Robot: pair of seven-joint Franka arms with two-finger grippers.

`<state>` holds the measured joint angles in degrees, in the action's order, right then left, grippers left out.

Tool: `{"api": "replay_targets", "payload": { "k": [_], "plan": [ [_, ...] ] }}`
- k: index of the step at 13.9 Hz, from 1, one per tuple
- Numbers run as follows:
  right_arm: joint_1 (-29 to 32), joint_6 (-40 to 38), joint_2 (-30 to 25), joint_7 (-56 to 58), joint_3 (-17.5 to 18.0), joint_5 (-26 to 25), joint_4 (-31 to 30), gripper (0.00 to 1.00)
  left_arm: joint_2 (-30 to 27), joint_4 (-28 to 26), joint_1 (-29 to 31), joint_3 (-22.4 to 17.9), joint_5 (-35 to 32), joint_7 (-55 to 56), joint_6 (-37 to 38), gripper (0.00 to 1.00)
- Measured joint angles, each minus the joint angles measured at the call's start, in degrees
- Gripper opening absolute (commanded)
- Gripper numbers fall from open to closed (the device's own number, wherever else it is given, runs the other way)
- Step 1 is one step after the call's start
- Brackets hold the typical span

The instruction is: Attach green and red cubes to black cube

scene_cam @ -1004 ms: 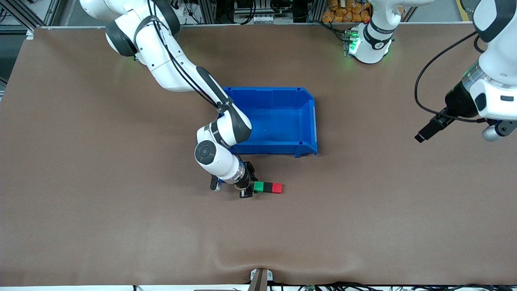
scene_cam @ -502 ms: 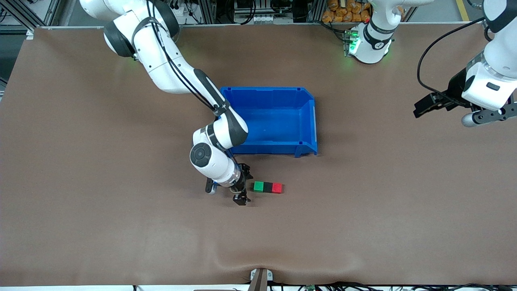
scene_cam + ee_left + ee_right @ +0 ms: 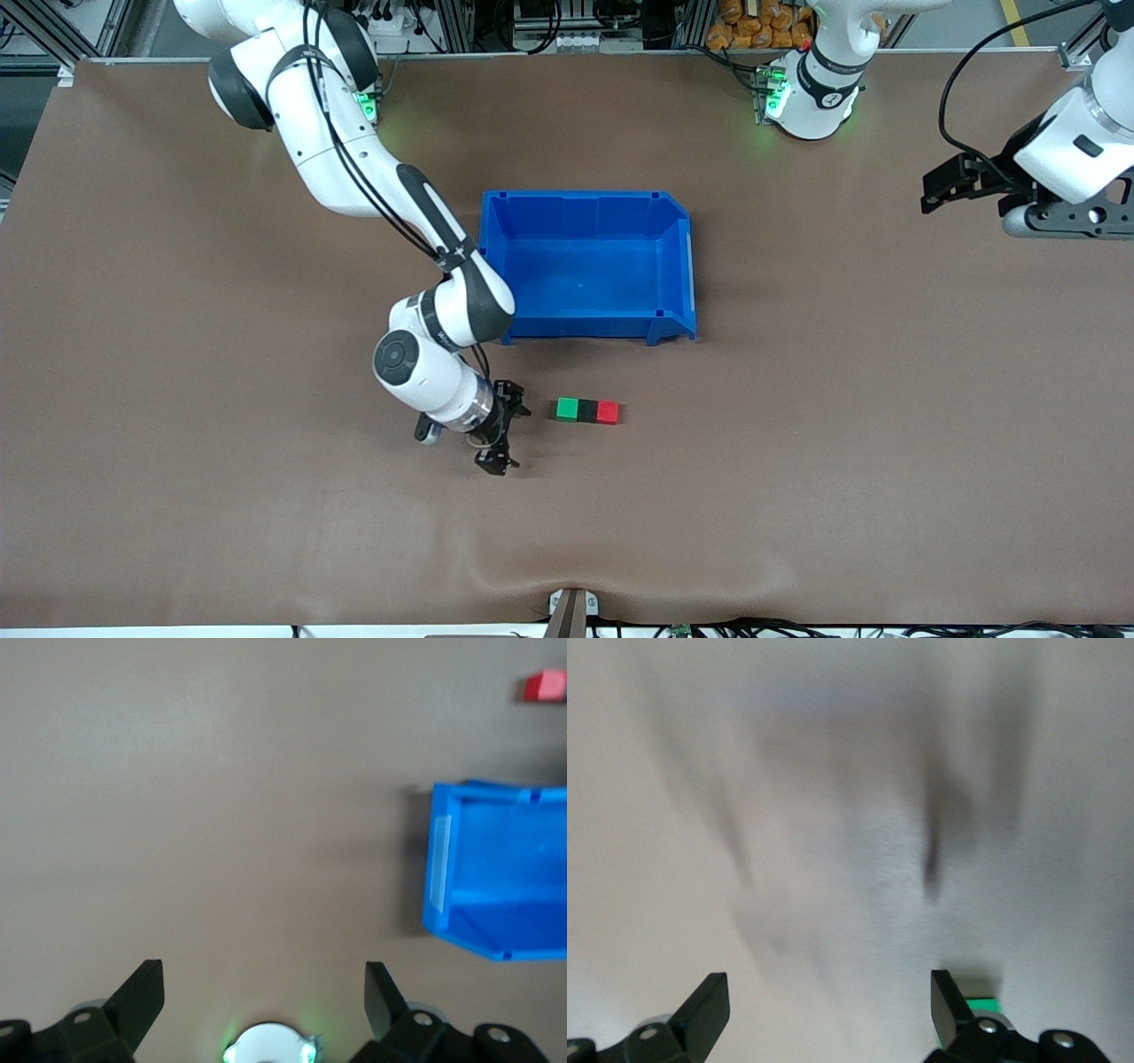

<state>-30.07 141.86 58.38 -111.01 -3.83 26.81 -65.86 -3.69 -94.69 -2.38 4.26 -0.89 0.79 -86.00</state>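
1. The green cube (image 3: 567, 408), black cube (image 3: 587, 410) and red cube (image 3: 608, 411) are being seen joined in one row on the surface (image 3: 797, 461), nearer the front camera than the blue bin (image 3: 678, 266).
2. Nothing is being held by the right end effector (image 3: 500, 435); its fingers are being kept wide apart, beside the green cube.
3. The left end effector (image 3: 952, 188) is being held spread and empty, waiting over the left arm's end of the surface.
4. The task is being judged essentially done.
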Motion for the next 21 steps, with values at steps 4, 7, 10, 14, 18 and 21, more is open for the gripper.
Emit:
{"api": "replay_targets", "payload": {
  "k": [4,7,10,14,18,21],
  "plan": [
    [1.9,0.0,-1.8,0.0,-0.9,0.0,0.5,1.0,0.0,0.4,-0.1,0.9,-3.1,-4.0,1.0,1.0],
    [2.1,-0.1,-3.3,0.2,-3.7,-0.3,0.7,1.0,0.0,1.4,-0.1,1.2,-3.2,-4.0,1.1,1.0],
    [3.3,-2.1,-4.7,1.4,-4.5,-0.8,0.7,1.0,0.0,1.7,-0.1,1.2,-3.2,-4.0,1.1,1.0],
    [6.0,-6.1,-5.8,7.4,-4.7,-0.9,0.7,1.0,0.0,2.1,-0.1,1.2,-3.2,-4.0,1.1,1.0],
    [9.9,-13.2,-7.7,14.8,-4.7,-0.9,1.6,1.0,0.2,2.2,-0.1,1.3,-3.2,-4.0,1.1,1.0],
    [11.5,-17.2,-9.0,19.1,-4.7,-0.9,2.3,1.0,0.2,2.4,-0.2,1.4,-3.2,-4.0,1.1,1.0]
  ]
}}
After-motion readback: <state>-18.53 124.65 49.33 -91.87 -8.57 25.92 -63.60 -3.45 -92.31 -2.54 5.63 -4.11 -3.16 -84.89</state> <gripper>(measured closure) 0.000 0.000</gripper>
